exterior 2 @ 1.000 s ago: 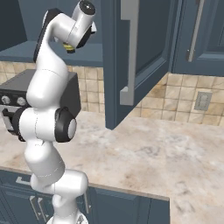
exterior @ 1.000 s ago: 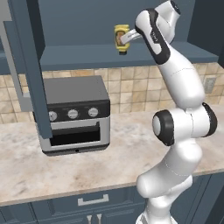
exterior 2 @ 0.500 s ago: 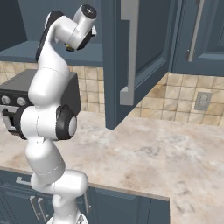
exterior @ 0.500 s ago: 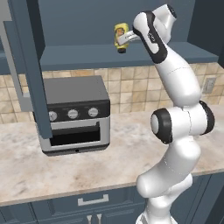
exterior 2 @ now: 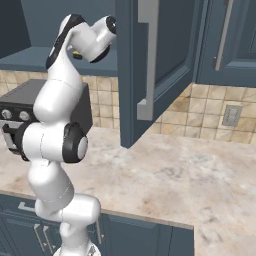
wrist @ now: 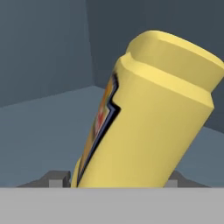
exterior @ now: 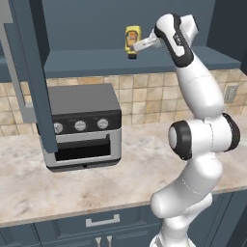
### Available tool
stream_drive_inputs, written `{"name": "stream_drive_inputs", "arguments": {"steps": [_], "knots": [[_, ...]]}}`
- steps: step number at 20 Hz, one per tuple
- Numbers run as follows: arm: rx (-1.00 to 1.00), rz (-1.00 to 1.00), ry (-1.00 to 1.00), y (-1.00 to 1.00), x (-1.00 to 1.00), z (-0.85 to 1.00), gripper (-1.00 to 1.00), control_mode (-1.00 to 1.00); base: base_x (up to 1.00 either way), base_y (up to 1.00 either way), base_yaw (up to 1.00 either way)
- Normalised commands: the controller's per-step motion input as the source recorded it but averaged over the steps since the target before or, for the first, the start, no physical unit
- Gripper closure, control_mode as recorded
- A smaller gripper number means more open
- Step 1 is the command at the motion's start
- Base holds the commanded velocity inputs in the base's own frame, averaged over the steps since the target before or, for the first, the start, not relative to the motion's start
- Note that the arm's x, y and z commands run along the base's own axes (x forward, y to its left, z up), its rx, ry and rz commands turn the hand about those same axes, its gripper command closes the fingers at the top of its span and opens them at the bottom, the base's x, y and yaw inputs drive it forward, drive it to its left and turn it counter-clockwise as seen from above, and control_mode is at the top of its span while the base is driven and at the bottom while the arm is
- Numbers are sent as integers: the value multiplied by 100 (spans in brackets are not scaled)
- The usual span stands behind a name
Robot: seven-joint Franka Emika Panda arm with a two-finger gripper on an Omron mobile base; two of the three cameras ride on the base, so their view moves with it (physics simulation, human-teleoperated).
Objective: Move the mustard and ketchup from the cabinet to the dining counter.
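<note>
Even, soft light throughout; no glare seen. Cabinet [exterior: 144, 62] interior rendered dim at top of frame. Mustard [wrist: 148, 118] shown slightly soft up close. No edge distortion noted.

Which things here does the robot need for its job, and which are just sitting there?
For the job:
- mustard, yellow bottle between the gripper jaws
- cabinet, open, with the mustard over its shelf

Just sitting there:
- toaster oven on the counter
- wall outlet
- tiled wall

The ketchup can't be made out.
</note>
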Motion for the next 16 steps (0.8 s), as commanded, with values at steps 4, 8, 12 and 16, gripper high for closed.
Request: {"name": "stream_drive_inputs", "arguments": {"steps": [4,8,12,16], "knots": [[-3,10,-14,15,-34,1,100,-100,0,0,0],[-3,2,-10,30,-37,9,100,-100,0,0,0],[-2,0,-10,35,-42,14,100,-100,0,0,0],[-5,0,-14,32,-49,16,100,-100,0,0,0]]}}
